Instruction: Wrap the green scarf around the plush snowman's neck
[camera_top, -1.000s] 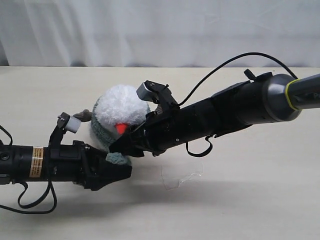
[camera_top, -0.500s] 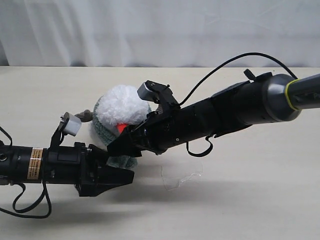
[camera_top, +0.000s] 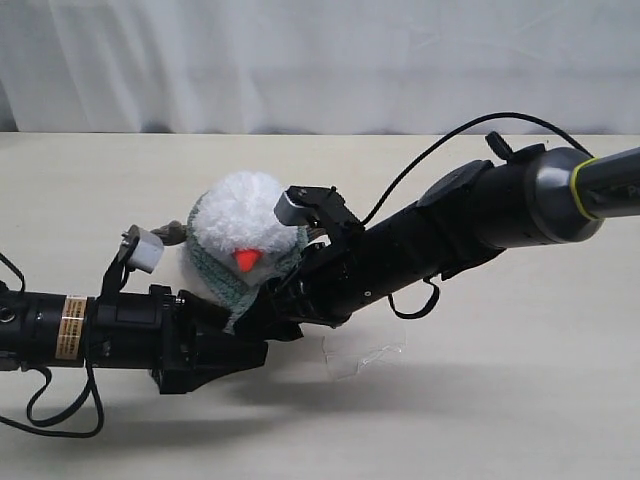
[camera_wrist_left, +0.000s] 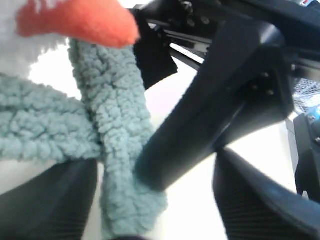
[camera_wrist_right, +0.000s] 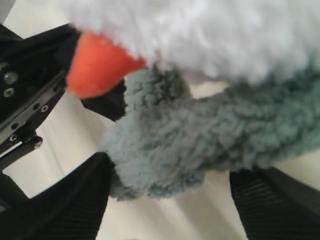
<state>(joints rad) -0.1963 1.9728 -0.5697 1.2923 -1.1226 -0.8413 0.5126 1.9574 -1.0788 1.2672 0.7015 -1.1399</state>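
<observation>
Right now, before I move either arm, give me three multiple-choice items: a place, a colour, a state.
1. Where is the green scarf? A around the plush snowman, under its nose; B over its head; C lying apart from it.
2. Nose colour? A black; B orange; C blue.
3. The left hand is: A shut on the nose; B shut, holding nothing; C open, scarf end between its fingers.
1A, its bands cross beneath the nose; 2B, it is plainly orange; 3C, its fingers stand apart.
</observation>
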